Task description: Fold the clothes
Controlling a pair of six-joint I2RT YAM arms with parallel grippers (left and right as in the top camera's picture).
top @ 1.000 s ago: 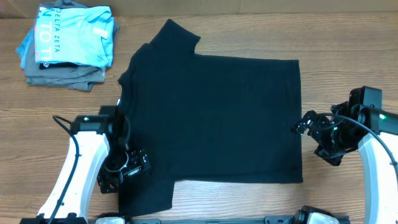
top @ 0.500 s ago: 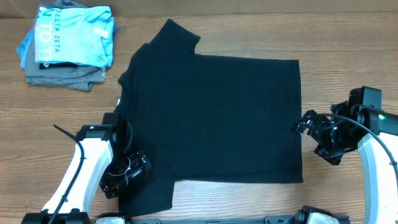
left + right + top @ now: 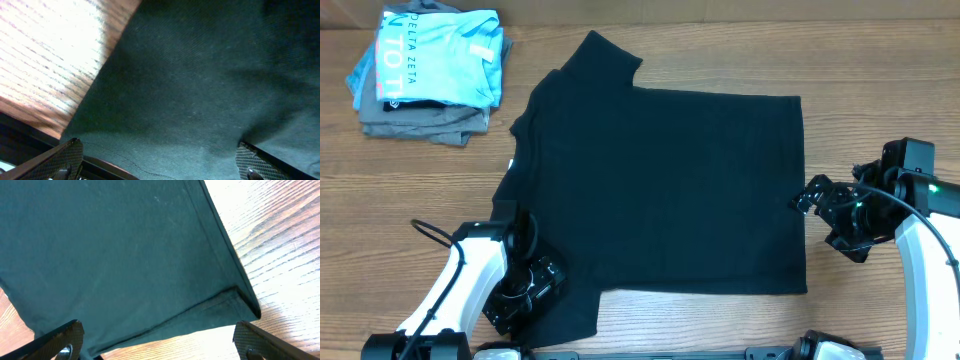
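**Inspector:** Arm poses?

**Examiner:** The left arm (image 3: 450,300) rises from the near edge, bent, with white links. The left gripper (image 3: 160,164) is low over the near-left sleeve of the shirt (image 3: 670,190), fingers (image 3: 65,159) spread wide, only cloth between them. The right arm (image 3: 920,235) comes in from the near right. The right gripper (image 3: 160,342) sits at the shirt's right hem, fingers likewise wide apart and holding nothing. I cannot tell whether either touches the cloth.

**Inspector:** The shirt?

**Examiner:** Plain black, soft knit with a fine weave in the wrist views, lying flat mid-table. The neck points left and the hem right, with one sleeve far and one near. A small white tag (image 3: 511,166) shows at the neck. The right wrist view shows a stitched hem and a square corner on bare wood.

**Inspector:** The surface and surroundings?

**Examiner:** A wood-grain table (image 3: 740,50), brown and lightly glossy. At the far left is a folded stack, well apart from the shirt: a light blue tee (image 3: 435,50) with white lettering on top of grey garments (image 3: 420,122).
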